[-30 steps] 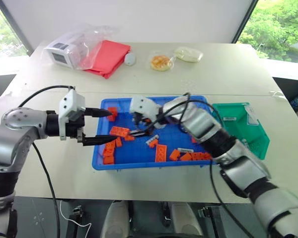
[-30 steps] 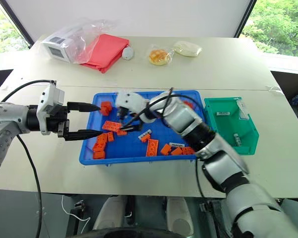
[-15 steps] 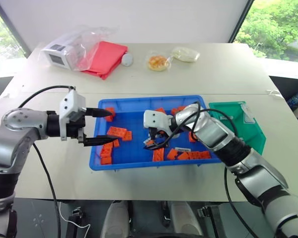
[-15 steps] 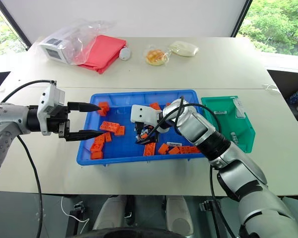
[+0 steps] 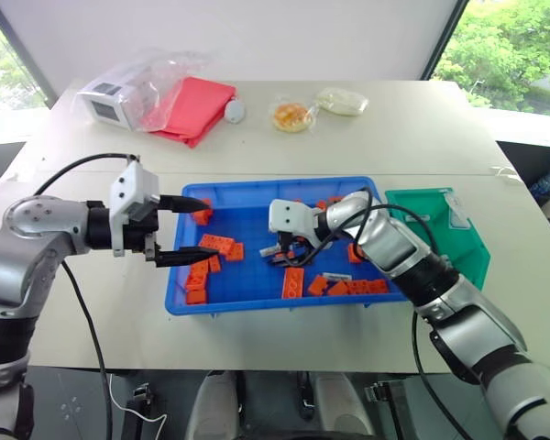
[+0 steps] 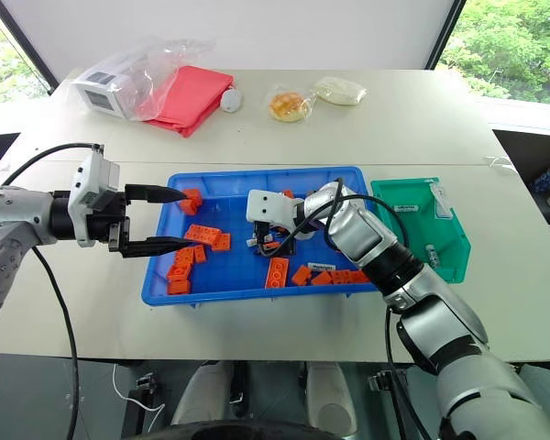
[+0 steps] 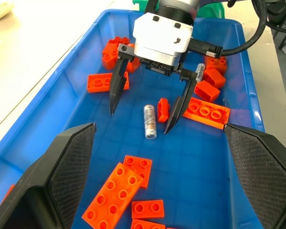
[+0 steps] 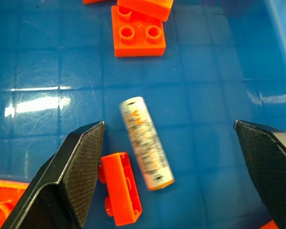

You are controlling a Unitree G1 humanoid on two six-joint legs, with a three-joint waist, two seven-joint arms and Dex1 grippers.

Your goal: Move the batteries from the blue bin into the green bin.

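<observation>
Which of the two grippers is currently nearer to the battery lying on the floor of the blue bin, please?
The right gripper: it hangs directly over the battery, open. The left gripper hovers open at the blue bin's left end, among orange bricks.

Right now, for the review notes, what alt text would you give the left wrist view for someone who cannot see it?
The right gripper hangs open over a battery lying flat on the blue bin floor, one finger on either side and a small orange brick beside the battery. More orange bricks lie scattered around, and the left gripper's fingers frame the foreground.

L claw [image 5: 194,231] open, level; R claw [image 7: 146,107] open, angled down.
</observation>
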